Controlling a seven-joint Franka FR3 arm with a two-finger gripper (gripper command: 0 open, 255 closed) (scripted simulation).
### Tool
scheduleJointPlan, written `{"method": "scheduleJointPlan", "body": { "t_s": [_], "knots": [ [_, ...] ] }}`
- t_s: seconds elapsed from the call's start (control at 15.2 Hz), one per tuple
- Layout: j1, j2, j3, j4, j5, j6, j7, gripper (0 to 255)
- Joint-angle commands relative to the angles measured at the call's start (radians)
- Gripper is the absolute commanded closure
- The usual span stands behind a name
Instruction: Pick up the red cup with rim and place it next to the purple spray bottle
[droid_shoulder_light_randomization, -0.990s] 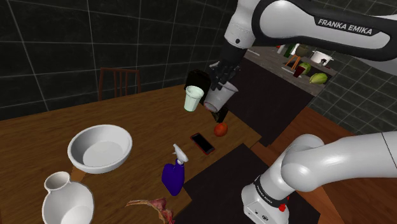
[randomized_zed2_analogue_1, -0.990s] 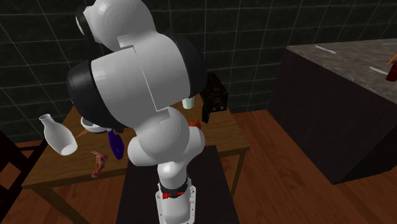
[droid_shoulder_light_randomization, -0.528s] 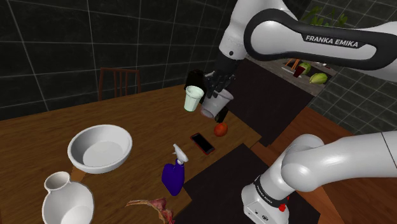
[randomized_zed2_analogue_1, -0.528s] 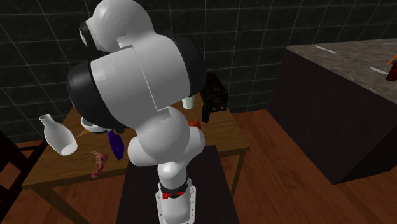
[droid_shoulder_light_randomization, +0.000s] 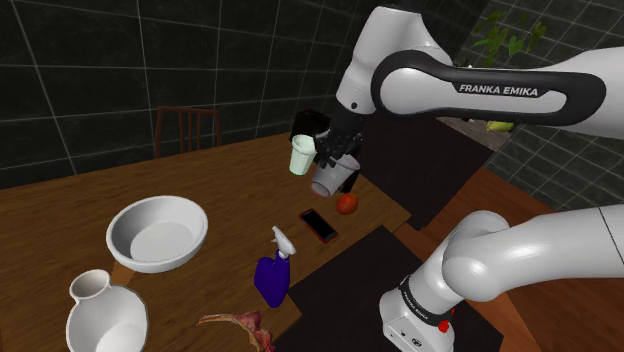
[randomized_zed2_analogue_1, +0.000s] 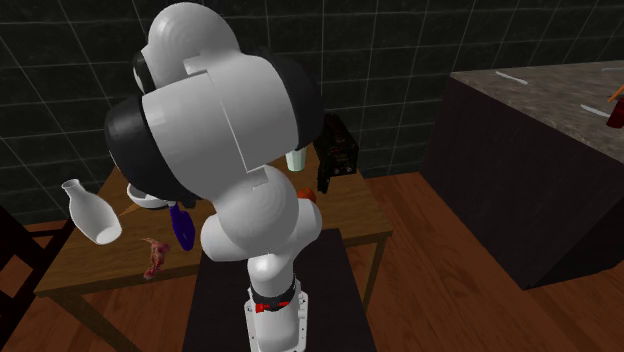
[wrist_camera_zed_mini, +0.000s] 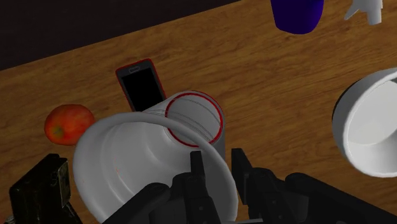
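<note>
My gripper (droid_shoulder_light_randomization: 338, 163) is shut on the cup (droid_shoulder_light_randomization: 329, 180), which is drawn white with a red ring around its base. The cup hangs tilted on its side above the wooden table (droid_shoulder_light_randomization: 60, 210), over the far right corner in the shoulder view. In the wrist view the fingers (wrist_camera_zed_mini: 198, 181) clasp the cup's (wrist_camera_zed_mini: 137, 156) wide rim, and its red-ringed base points at the table. The purple spray bottle (droid_shoulder_light_randomization: 271, 274) with a white nozzle stands near the table's front edge, well apart from the cup. It also shows in the wrist view as a purple body (wrist_camera_zed_mini: 296, 13).
Below the cup lie a red-cased phone (droid_shoulder_light_randomization: 319, 225) and a red apple (droid_shoulder_light_randomization: 347, 203). A pale cup (droid_shoulder_light_randomization: 301, 156) and a black box (droid_shoulder_light_randomization: 305, 125) stand close to the gripper. A white bowl (droid_shoulder_light_randomization: 157, 232), a white vase (droid_shoulder_light_randomization: 100, 315) and a reddish scrap (droid_shoulder_light_randomization: 235, 322) occupy the left.
The gripper has carried the cup down and toward the shoulder view's left, closer to the pale cup. The arm's forearm has swung lower.
</note>
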Motion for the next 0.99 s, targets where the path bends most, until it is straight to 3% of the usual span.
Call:
{"method": "scheduleJointPlan", "body": {
  "t_s": [0.0, 0.92],
  "knots": [
    [0.000, 0.003, 0.002, -0.024, 0.001, 0.028, 0.001, 255],
    [0.001, 0.068, 0.026, -0.170, 0.006, 0.238, 0.015, 255]
  ]
}}
